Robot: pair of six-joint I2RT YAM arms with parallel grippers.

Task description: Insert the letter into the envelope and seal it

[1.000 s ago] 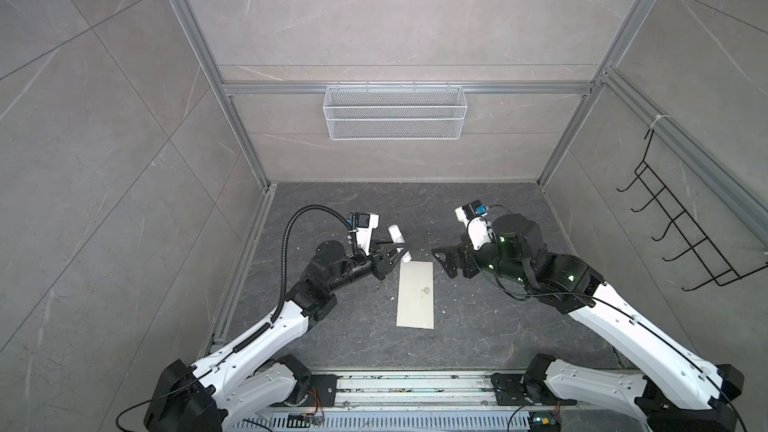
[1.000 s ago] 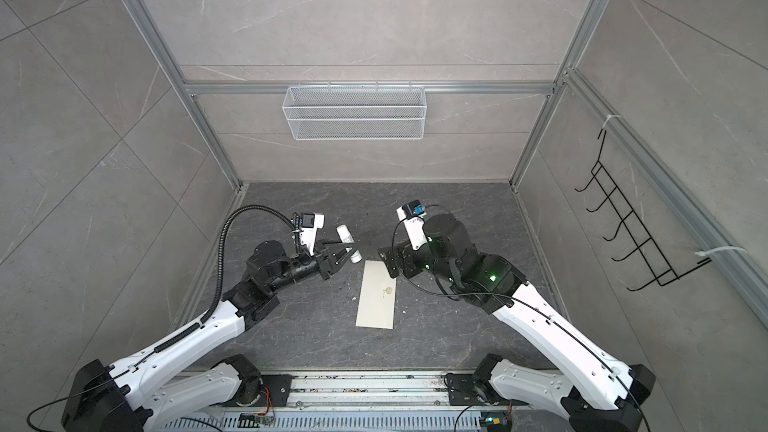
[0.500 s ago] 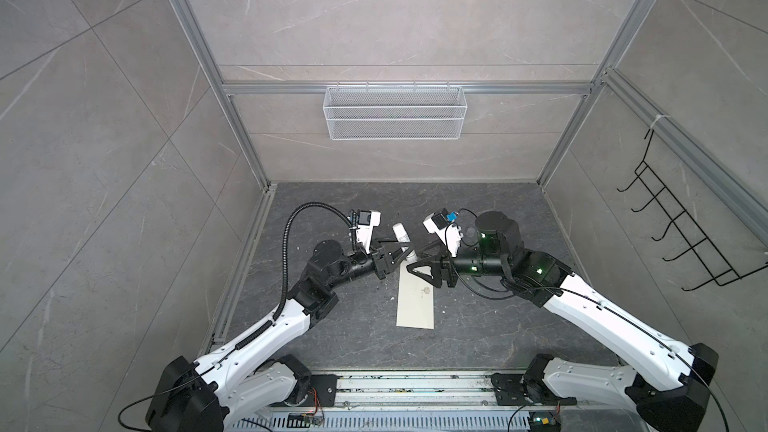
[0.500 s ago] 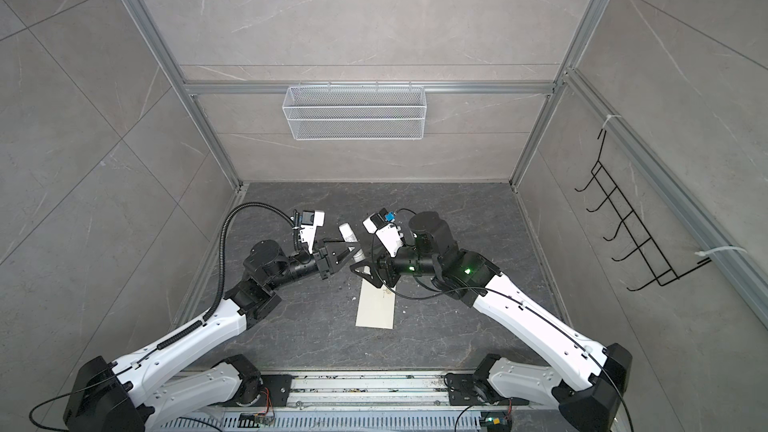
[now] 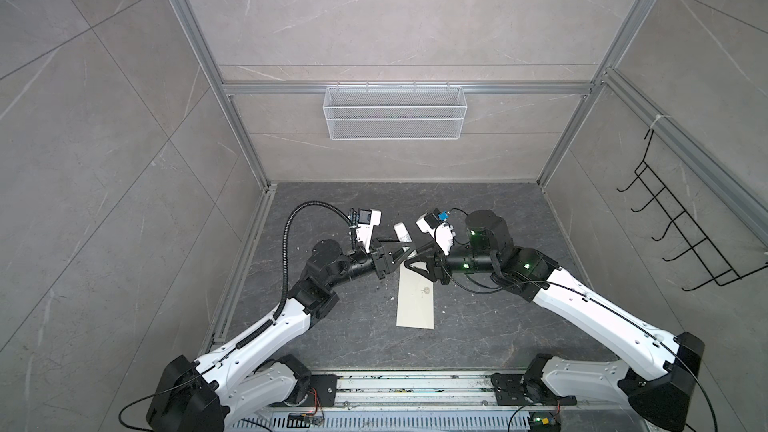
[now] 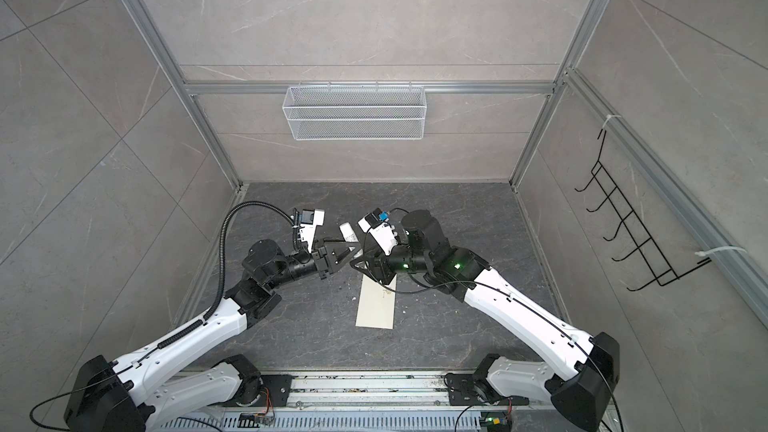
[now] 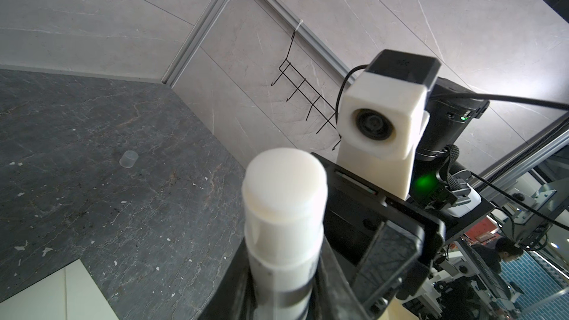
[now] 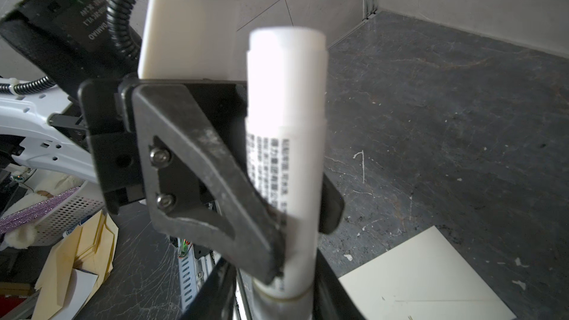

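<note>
Swung right gripper (image 8: pixel 283 298) in from the right side since 1 s ago, narrowing its jaws en route, to meet left gripper (image 7: pixel 284 284) above mid-table; kept left gripper put. Holds glue stick (image 7: pixel 284 210) w/ left gripper, jaws clenched on the printed mid-section; points the uncapped end toward the back wall in both top views. Straddles the tube's lower end w/ right gripper's fingers (image 8: pixel 215 300), v. close either side; can't tell whether clamped or only flanking. Leaves envelope (image 5: pixel 415 305) flat on dark table (image 5: pixel 498 326), emblem up, on the near side of both grippers, far end beneath them in both top views. Shows clear cap (image 7: pixel 128 159) standing on table, well apart from envelope.
</note>
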